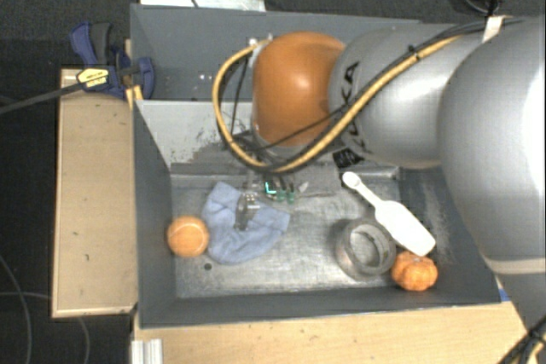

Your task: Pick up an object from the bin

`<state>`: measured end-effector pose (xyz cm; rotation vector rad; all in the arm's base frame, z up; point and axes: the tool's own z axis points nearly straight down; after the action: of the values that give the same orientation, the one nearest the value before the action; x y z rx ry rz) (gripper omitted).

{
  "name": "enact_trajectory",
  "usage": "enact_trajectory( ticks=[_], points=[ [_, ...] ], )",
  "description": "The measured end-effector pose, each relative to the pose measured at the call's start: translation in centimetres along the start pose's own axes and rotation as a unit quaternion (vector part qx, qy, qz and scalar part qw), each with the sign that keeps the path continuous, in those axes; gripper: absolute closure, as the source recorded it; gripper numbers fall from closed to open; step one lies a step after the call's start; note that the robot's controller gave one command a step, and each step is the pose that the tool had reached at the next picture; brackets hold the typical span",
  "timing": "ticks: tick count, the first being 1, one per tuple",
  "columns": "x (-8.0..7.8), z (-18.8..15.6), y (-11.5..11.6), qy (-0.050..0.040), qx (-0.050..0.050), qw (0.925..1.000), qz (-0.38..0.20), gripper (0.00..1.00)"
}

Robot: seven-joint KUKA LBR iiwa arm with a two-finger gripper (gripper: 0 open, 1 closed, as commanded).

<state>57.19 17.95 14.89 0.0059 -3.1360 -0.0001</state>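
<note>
Arm (444, 89) in from right, wrist turned down; orange wrist cover (294, 85) uppermost, cable (223, 98) looped round it.

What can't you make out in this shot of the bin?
Camera view:
1. Whether the tool touches the blue cloth below it: too small to tell, and the orange cover overhangs it.
2. The back floor and right wall of the bin: hidden by the arm.

The claw (249, 213) hangs low over a crumpled blue cloth (229, 245) beside an orange ball (188, 236).
</note>
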Motion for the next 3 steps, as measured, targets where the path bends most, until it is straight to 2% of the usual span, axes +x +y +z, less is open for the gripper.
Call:
enact_trajectory(
  ticks=[1,2,3],
  points=[
    [-0.2,-0.5,-0.1,-0.004,-0.001,1.0,0.002,0.0],
    [-0.6,3.7,-0.6,-0.0062,-0.001,0.999,-0.044,0.0],
    [-1.8,7.4,0.5,-0.0077,-0.002,0.9962,-0.087,1.0]
  ],
)
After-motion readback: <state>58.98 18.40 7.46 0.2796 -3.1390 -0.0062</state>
